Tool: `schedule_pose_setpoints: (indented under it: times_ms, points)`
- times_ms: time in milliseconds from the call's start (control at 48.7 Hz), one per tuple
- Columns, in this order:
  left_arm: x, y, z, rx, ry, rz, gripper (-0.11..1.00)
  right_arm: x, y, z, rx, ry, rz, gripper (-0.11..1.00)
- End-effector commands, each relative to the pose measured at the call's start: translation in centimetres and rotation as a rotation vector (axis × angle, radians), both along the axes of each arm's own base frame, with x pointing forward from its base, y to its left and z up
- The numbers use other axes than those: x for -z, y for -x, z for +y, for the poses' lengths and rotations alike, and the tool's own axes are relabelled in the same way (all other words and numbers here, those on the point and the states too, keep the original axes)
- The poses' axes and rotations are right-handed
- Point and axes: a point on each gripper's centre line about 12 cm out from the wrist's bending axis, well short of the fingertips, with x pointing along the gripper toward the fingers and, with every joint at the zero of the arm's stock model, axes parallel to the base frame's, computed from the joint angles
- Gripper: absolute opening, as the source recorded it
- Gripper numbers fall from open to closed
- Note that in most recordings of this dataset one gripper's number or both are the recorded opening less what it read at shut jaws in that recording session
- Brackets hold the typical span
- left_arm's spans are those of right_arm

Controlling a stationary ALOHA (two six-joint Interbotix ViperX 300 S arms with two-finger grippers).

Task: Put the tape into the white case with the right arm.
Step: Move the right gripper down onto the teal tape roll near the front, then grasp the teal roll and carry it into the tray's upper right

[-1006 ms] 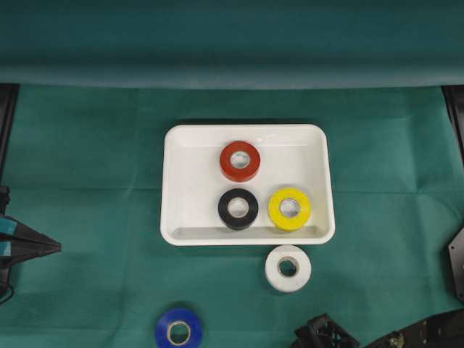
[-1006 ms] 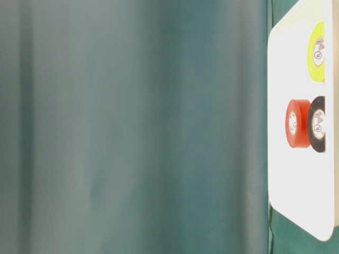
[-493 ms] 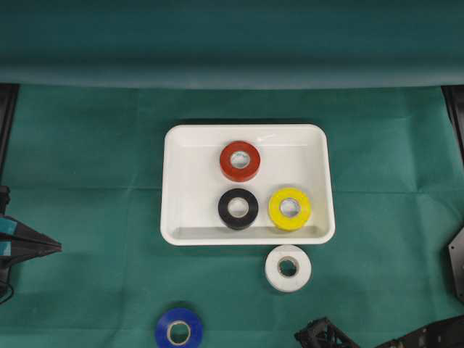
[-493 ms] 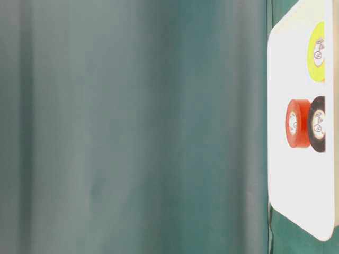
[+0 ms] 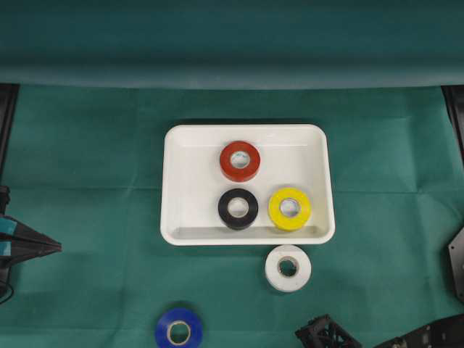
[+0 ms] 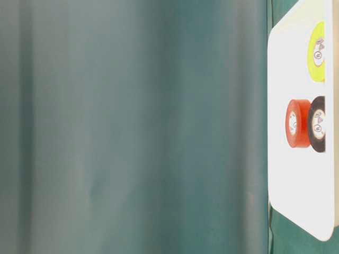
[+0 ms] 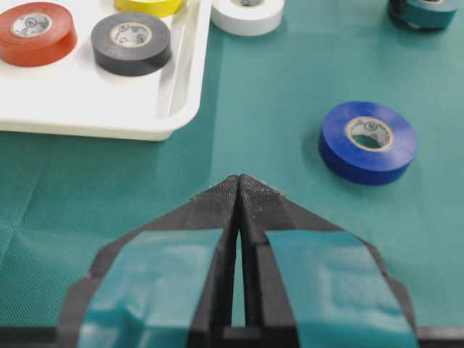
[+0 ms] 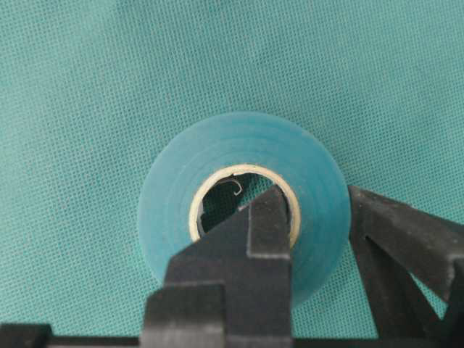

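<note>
The white case (image 5: pixel 177 181) lies mid-table and holds a red tape (image 5: pixel 240 161), a black tape (image 5: pixel 238 209) and a yellow tape (image 5: pixel 289 209). In the right wrist view a teal tape (image 8: pixel 174 210) lies flat on the cloth. My right gripper (image 8: pixel 313 199) is shut on its wall, one finger inside the core and the other outside the rim. Overhead, only part of the right arm (image 5: pixel 326 335) shows at the bottom edge, and the teal tape is hidden there. My left gripper (image 7: pixel 239 181) is shut on nothing at the left edge.
A white tape (image 5: pixel 288 267) lies on the cloth just in front of the case's near rim. A blue tape (image 5: pixel 178 330) sits near the bottom edge, left of the right arm. Green cloth (image 5: pixel 87 181) covers the table and a curtain hangs behind.
The right gripper has closed on the teal tape's wall. Its arm barely shifted at the bottom edge. The case, the other tapes and the left arm have not moved.
</note>
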Motion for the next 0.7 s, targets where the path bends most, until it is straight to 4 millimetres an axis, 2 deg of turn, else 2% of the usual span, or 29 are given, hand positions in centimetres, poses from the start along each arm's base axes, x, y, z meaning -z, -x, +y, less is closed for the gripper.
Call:
schedule_pose_setpoints:
  times_ms: [0,123,452,678]
  points:
    - [-0.4,-0.1,0.0,-0.003,0.001,-0.012,0.0,-1.5,-0.4,0.3,-0.001,-0.024,-0.041,0.01]
    - [-0.4,-0.1,0.0,-0.002,0.001,-0.012,0.0,-1.9,-0.5,0.4,-0.002,-0.025,-0.048,0.01]
    - [-0.4,-0.1,0.0,-0.003,0.001,-0.011,0.0,-5.7,0.0,0.3,0.033,0.025,-0.074,0.0]
    - [-0.4,-0.1,0.0,-0.002,0.001,-0.011,0.0,-6.0,0.2,0.1,0.05,0.052,-0.059,0.0]
